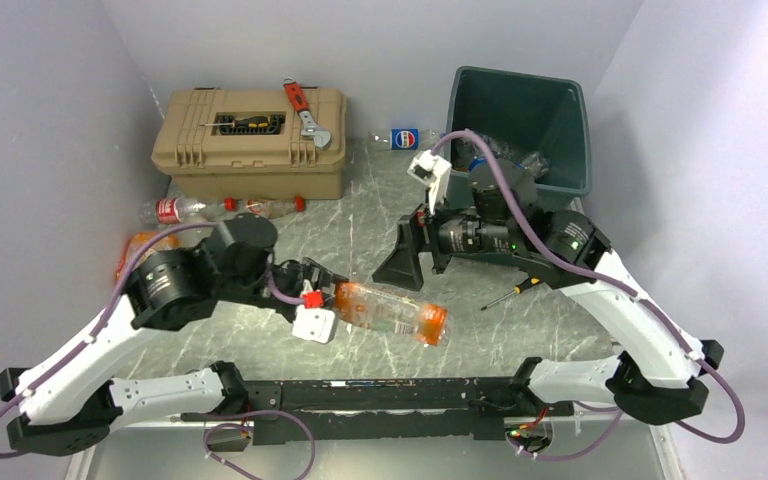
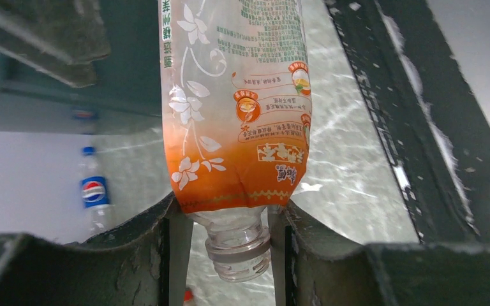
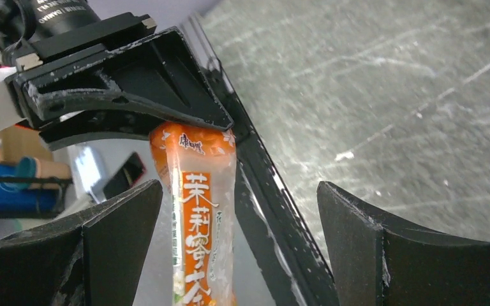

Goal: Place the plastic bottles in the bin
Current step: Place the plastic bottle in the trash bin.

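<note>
Overhead, lilac walls enclose the marbled grey table and bin

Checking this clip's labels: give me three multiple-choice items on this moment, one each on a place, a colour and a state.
1. Where does the red wrench lie? A on the toolbox lid; B in the bin; C on the table.
2. What colour is the label on the bottle in the left hand? A blue; B orange; C purple.
3. How is the right hand? A shut on a bottle; B shut empty; C open.
1 A: it lies across the lid. 2 B: the label is orange by the neck. 3 C: its fingers stand wide apart.
</note>
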`<state>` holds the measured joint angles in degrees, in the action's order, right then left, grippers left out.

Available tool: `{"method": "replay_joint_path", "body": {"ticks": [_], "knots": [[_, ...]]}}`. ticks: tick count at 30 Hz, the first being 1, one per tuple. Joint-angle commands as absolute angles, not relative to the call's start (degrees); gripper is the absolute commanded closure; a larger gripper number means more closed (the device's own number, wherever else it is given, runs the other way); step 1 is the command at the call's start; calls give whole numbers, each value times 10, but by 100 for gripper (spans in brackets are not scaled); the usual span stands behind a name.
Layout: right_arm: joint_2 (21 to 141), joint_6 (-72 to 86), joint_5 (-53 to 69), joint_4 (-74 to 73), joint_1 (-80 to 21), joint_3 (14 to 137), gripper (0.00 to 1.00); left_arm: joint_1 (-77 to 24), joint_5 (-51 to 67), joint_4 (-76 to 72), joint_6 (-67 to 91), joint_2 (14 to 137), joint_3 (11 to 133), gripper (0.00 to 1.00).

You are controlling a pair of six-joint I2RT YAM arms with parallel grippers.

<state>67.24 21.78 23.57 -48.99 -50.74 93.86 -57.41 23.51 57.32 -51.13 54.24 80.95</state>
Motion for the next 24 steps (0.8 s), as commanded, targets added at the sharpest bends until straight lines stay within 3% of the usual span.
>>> {"method": "replay_joint_path", "body": {"ticks": [1, 24], "knots": [[676, 151, 188, -542, -523, 962, 4, -575, 285, 660, -547, 563, 823, 100], [746, 138, 223, -474, -656, 863, 2, -576, 286, 658, -564, 570, 800, 100]]}}
